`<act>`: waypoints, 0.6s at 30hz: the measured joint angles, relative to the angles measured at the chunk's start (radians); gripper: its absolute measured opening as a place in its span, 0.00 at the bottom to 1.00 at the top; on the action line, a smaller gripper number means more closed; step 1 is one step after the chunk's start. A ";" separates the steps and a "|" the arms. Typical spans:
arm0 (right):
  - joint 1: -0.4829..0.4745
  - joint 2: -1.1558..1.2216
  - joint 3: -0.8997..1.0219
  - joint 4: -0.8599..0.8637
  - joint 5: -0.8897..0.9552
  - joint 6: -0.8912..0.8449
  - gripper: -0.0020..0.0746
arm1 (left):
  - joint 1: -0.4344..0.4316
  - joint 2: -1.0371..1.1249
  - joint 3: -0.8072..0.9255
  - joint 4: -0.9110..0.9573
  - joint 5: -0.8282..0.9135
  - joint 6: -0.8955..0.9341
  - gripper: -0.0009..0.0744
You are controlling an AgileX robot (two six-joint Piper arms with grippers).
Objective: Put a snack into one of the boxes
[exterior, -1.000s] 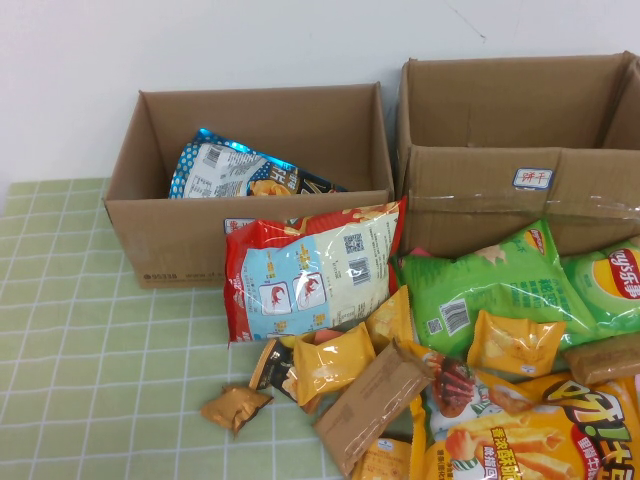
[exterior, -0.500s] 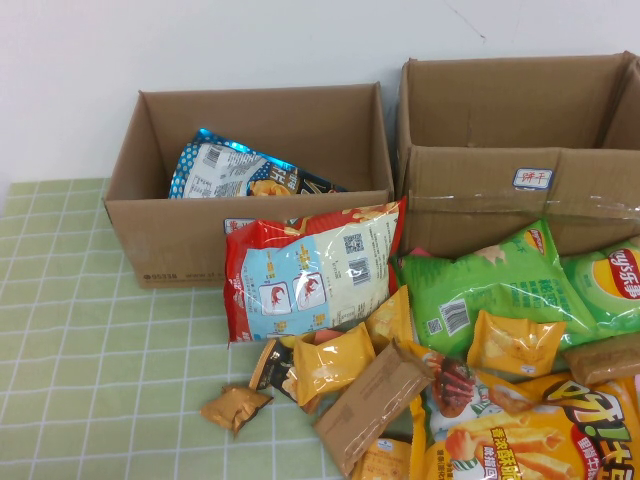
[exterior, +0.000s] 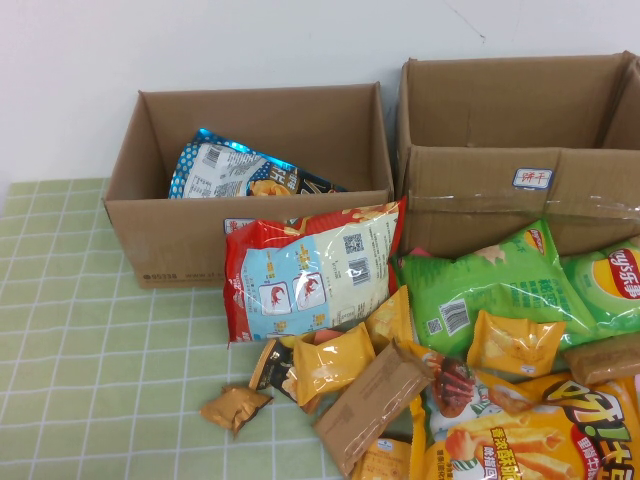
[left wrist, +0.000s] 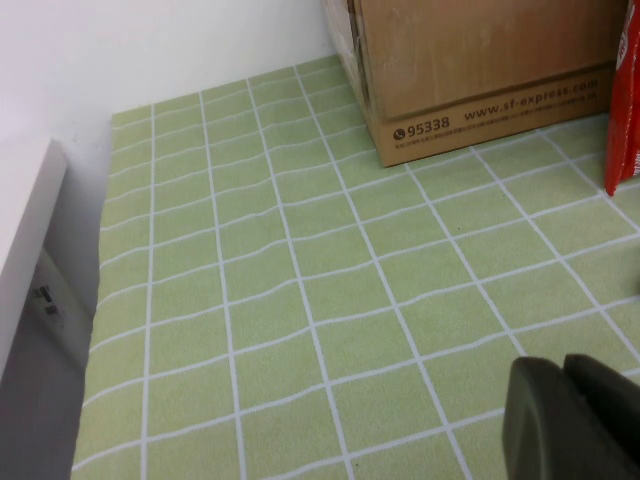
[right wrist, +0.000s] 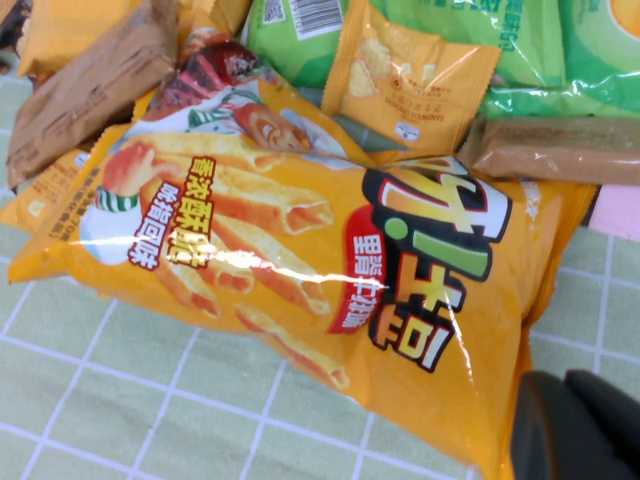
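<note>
The blue foil snack bag [exterior: 245, 172] lies inside the smaller brown box [exterior: 180, 245] at the back left, leaning on the box's left side with its white panel up. That box's printed front corner also shows in the left wrist view [left wrist: 480, 70]. Neither gripper shows in the high view. My left gripper [left wrist: 565, 368] is shut and empty, well above the bare green checked cloth in front of the box. My right gripper [right wrist: 565, 382] is shut and empty, well above a big yellow snack bag [right wrist: 290, 240].
A red bag with a pale blue panel [exterior: 310, 270] leans on the smaller box's front. The larger taped box [exterior: 500, 190] stands at the back right. Green bags [exterior: 490, 285], yellow packs and a brown pack [exterior: 372, 405] crowd the right; a small gold pack [exterior: 235, 407] lies left of the middle, at the front.
</note>
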 joint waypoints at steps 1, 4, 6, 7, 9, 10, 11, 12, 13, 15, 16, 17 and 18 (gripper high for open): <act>0.000 0.000 0.000 0.000 0.000 0.000 0.02 | 0.000 0.000 0.000 0.000 0.000 0.000 0.01; 0.000 0.000 0.000 0.000 0.000 0.000 0.02 | 0.000 0.000 0.000 0.000 0.000 0.000 0.01; 0.000 0.000 0.000 0.000 0.000 0.000 0.02 | 0.000 0.000 0.000 0.000 0.000 0.000 0.01; 0.000 0.000 0.000 0.000 0.000 0.000 0.02 | 0.000 0.000 0.000 0.000 0.000 0.000 0.01; 0.000 -0.002 0.000 0.000 0.000 0.000 0.02 | 0.000 0.000 0.000 0.000 0.000 0.000 0.01; 0.000 -0.013 0.002 -0.009 0.000 -0.011 0.02 | 0.000 0.000 0.000 0.000 0.000 0.000 0.01; -0.005 -0.033 0.002 -0.030 0.002 -0.041 0.02 | 0.000 0.000 0.000 0.000 0.000 0.000 0.01; -0.020 -0.063 0.002 -0.053 0.006 -0.075 0.02 | 0.000 0.000 0.000 0.000 0.000 0.000 0.01; -0.038 -0.093 0.002 -0.071 0.011 -0.104 0.02 | 0.000 0.000 0.000 0.000 0.000 0.000 0.01; -0.098 -0.176 0.004 -0.102 0.016 -0.131 0.02 | 0.000 0.000 0.000 0.000 0.000 0.000 0.01; -0.132 -0.218 0.005 -0.110 0.018 -0.134 0.02 | 0.000 0.000 0.000 0.000 0.000 0.000 0.01; -0.167 -0.257 0.006 -0.122 0.018 -0.136 0.02 | 0.000 0.000 0.000 0.000 0.000 0.000 0.01; -0.200 -0.291 0.007 -0.134 0.018 -0.137 0.02 | 0.000 0.000 0.000 0.000 0.000 0.000 0.01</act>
